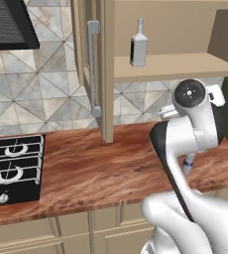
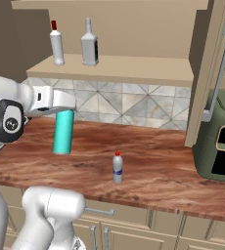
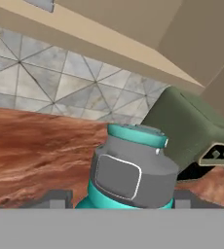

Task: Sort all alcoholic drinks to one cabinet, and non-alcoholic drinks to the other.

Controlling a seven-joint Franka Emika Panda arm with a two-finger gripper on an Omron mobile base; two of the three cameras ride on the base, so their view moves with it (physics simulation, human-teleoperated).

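From my station I count half the job as done: the slender white bottle [image 2: 56,45] with its dark red cap and the squarish clear-grey bottle [image 2: 89,45] with the long neck and dark label both stand upright on the shelf [image 2: 134,68] of the open tan wooden cabinet [image 2: 208,73], side by side and just apart. What I judge to be left is the soft-drink pair. The teal bottle [image 2: 63,132], a smooth plain cylinder, is in the end effector [image 2: 60,105], which sits over its top; in the hand view the two dark fingertips flank the grey-teal cap [image 3: 133,172], so I read it as gripped near the top. I cannot tell whether its base touches the surface [image 2: 153,166] or hangs just above it. The small clear bottle [image 2: 117,168] with red cap and blue label stands alone, upright, nearer the front edge and well apart from the teal one. The surface is glossy reddish wood grain, the backsplash [image 2: 129,105] is grey marbled tile in triangles, and the cabinet door carries a long grey bar handle [image 1: 92,69]. A boxy dark green appliance [image 2: 218,141] sits at the right end. I would expect both remaining bottles to need the other cabinet.
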